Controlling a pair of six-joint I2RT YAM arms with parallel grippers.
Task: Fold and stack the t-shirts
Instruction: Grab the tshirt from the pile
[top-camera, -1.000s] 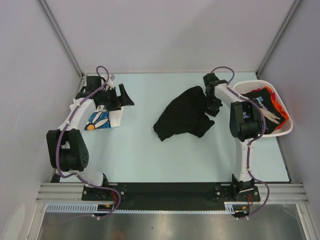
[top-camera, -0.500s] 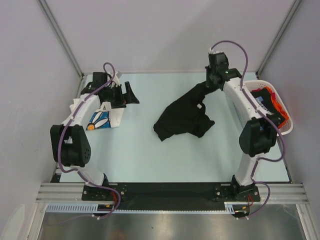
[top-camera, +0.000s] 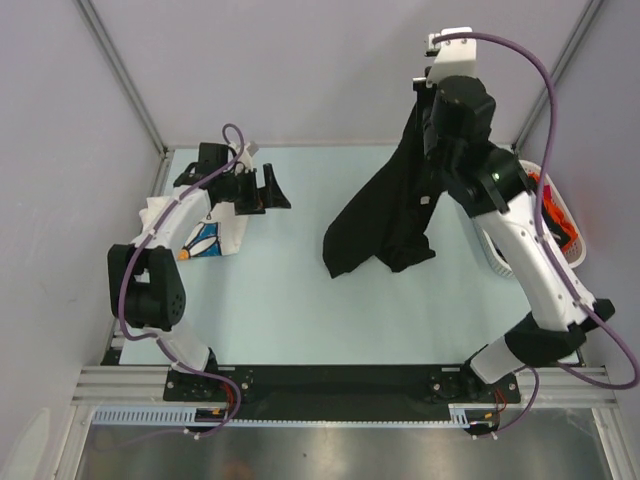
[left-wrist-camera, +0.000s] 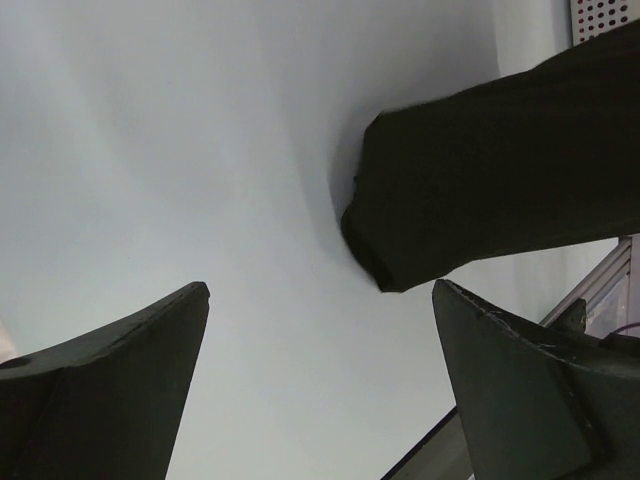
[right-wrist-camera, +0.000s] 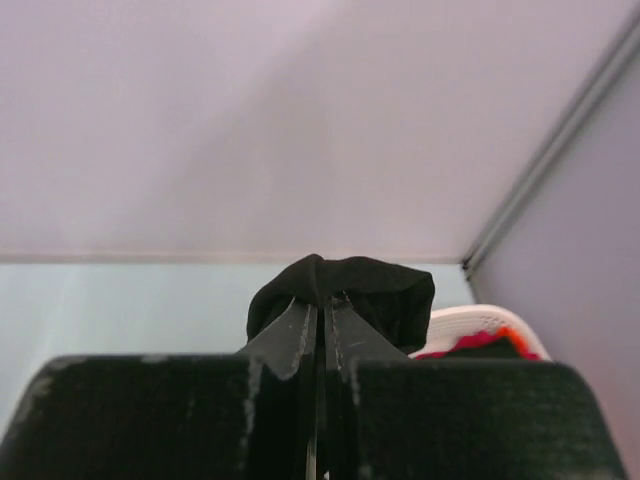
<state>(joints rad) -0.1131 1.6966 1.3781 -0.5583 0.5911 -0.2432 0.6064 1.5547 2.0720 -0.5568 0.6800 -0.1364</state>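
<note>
Right gripper (right-wrist-camera: 320, 312) is pinched tight on a bunch of the black t-shirt (top-camera: 385, 215), raised in the upper right of the top view; the shirt hangs down to the table (top-camera: 300, 300) at centre. Left gripper (top-camera: 262, 190) gapes wide, empty, beside the white flower-print t-shirt (top-camera: 205, 240) at left

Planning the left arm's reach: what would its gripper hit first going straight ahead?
The left gripper likely meets bare table beside the lower end of the black t-shirt; depth is unclear, it might brush the cloth.
</note>
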